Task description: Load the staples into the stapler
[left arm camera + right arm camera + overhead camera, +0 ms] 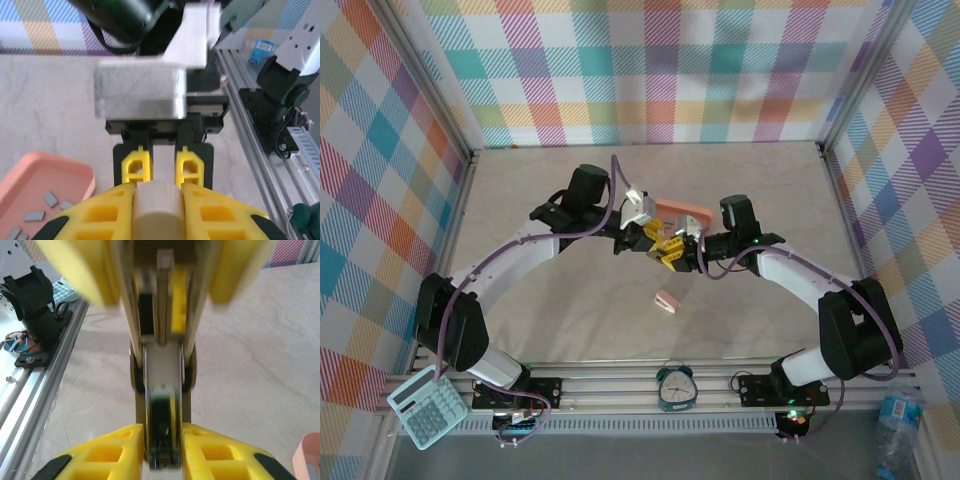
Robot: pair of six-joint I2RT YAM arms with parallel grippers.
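Three stray items sit along the near rail: a pale green calculator (427, 408) at the left corner, a small teal alarm clock (675, 385) in the middle, and a water bottle (895, 425) at the right. Just beyond the rail, a little pink-and-white object (667, 300) lies alone on the bare marbled desk (540, 200); it is too small to make out further.

Past it, both arms meet above the middle of the desk. The left pincer (155, 192) is clenched on the stapler (156, 210), whose cream, rounded end sits squeezed between the yellow fingers. The right pincer (162, 440) faces it from the other side, and its yellow fingers lie against both flanks of the stapler's far end, gripping it. From the right wrist, the stapler runs away as a long, narrow pale channel with dark inner parts, blurred along its length.

Just behind the pincers, a shallow salmon-pink tray (75, 172) with rounded corners rests on the desk. The staples (50, 199) lie in it: several tiny flat grey metallic strips, loose on the tray floor, each turned at its own angle and lying slightly apart from the next. They are all in the tray, well clear of the stapler.
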